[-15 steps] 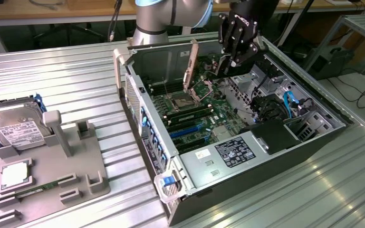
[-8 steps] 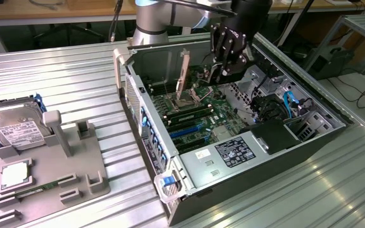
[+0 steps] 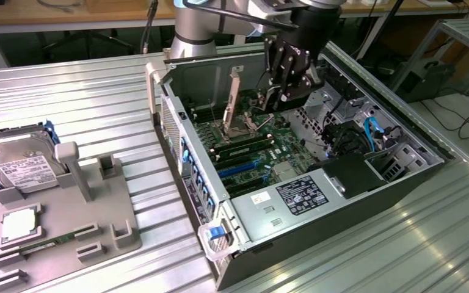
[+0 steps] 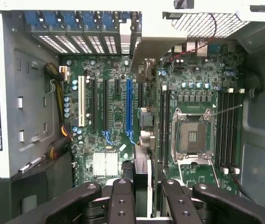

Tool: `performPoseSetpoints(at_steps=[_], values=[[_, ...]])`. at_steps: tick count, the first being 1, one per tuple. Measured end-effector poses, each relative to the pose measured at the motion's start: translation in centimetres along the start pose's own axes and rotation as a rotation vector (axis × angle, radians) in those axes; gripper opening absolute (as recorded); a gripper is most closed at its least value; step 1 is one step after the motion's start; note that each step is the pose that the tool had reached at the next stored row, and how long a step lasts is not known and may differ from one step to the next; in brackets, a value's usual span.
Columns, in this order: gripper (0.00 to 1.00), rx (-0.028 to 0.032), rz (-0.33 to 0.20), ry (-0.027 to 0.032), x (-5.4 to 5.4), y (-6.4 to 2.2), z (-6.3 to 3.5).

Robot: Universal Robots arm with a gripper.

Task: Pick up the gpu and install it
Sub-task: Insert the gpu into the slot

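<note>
Wrist view: my gripper (image 4: 141, 196) pinches the gpu (image 4: 141, 175) by its thin top edge above the motherboard (image 4: 118, 121). It looks light, stiff, easy to break.

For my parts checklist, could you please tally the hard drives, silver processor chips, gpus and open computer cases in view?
hard drive: 1
processor chip: 1
gpu: 1
computer case: 1
Total: 4
</note>
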State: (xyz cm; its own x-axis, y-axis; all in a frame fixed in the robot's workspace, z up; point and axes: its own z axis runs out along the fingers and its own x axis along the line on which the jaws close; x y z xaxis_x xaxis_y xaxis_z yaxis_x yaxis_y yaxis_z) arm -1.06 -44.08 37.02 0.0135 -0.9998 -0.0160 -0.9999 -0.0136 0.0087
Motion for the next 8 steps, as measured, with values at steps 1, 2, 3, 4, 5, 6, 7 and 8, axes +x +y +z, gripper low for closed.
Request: performPoseSetpoints(at_steps=[1, 2, 3, 4, 5, 6, 7, 8], values=[[0.27, 0.0, 0.0, 0.0001, 0.0, 0.02, 0.18], [0.27, 0.0, 0.0, 0.0002, 0.0, 0.12, 0.36], [0.27, 0.0, 0.0, 0.0002, 0.0, 0.26, 0.55], [0.27, 0.0, 0.0, 0.0002, 0.0, 0.48, 0.75], [0.27, 0.0001, 0.0, 0.0, 0.0, 0.62, 0.95], [0.27, 0.0, 0.0, 0.0001, 0.0, 0.64, 1.14], [0.27, -0.0001, 0.0, 0.0002, 0.0, 0.64, 1.31], [0.27, -0.0001, 0.0, 0.0002, 0.0, 0.64, 1.5]])
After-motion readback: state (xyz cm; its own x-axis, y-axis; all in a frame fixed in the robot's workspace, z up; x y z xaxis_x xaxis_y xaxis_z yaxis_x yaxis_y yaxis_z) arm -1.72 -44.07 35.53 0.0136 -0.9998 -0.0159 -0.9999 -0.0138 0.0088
